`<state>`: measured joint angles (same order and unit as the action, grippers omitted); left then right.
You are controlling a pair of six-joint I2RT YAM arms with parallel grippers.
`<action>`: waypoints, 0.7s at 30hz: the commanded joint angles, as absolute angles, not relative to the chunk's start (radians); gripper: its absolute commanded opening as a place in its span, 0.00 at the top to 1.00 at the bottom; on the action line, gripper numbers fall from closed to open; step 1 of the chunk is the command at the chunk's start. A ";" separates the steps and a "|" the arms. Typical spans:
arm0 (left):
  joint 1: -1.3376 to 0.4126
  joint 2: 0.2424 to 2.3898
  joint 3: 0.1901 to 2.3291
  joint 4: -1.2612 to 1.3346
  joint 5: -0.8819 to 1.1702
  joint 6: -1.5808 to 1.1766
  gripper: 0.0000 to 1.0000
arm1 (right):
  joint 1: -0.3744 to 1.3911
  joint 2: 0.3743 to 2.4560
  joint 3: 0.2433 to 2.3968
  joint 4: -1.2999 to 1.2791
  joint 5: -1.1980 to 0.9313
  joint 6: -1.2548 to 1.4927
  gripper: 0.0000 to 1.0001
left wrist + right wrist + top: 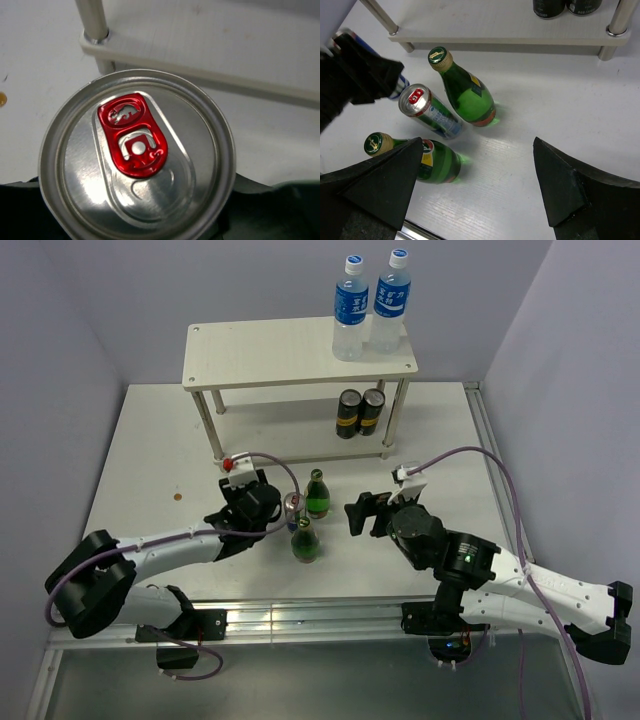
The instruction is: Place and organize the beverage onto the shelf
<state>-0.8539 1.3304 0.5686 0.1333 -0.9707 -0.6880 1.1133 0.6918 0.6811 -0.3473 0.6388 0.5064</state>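
In front of the shelf (260,355), on the worktop (150,460), the left gripper (258,510) is clamped around the middle of a silver, red-tabbed gripped can (135,160). I cannot tell whether its base rests on the surface. The right gripper (360,515) hangs with its fingers spread wide and holds nothing, just right of the cluster. Most of the risk comes from crowding. A free-standing can (432,117) and two green bottles (467,95) (437,162) stand close beside the held one. A sideways swing of the left arm would likely catch one, and the narrow, tall bottles would topple and roll. Ahead of the held can in the left wrist view, a shelf leg (92,20) and the edge of the lower board (280,430) lie close, so a low or off-line approach could strike either and shove the light rack. A shove like that could upset the two water bottles (350,305) (392,295) on the top tier. The smooth can wall may also slip if the grip is shallow. The dark cans (348,412) (372,410) fill the lower tier's right end, which leaves the left part free. The arms could foul each other if both reach in at once.
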 commanded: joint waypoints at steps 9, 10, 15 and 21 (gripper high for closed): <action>-0.635 1.425 0.836 0.383 -0.838 -0.384 1.00 | 1.117 0.670 0.655 -0.295 0.653 0.497 0.03; -0.618 1.455 0.860 0.397 -0.828 -0.367 1.00 | 1.117 0.670 0.655 -0.298 0.655 0.497 0.03; -0.529 1.613 0.983 0.434 -0.761 -0.344 1.00 | 1.117 0.661 0.652 -0.305 0.661 0.497 0.03; -0.500 1.726 1.037 0.495 -0.796 -0.333 1.00 | 1.115 0.660 0.649 -0.316 0.675 0.488 0.03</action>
<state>-0.5041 1.7149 0.9737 0.3611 -0.7826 -0.3618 1.1133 0.6697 0.6605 -0.3328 0.6472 0.5003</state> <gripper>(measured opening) 0.591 0.973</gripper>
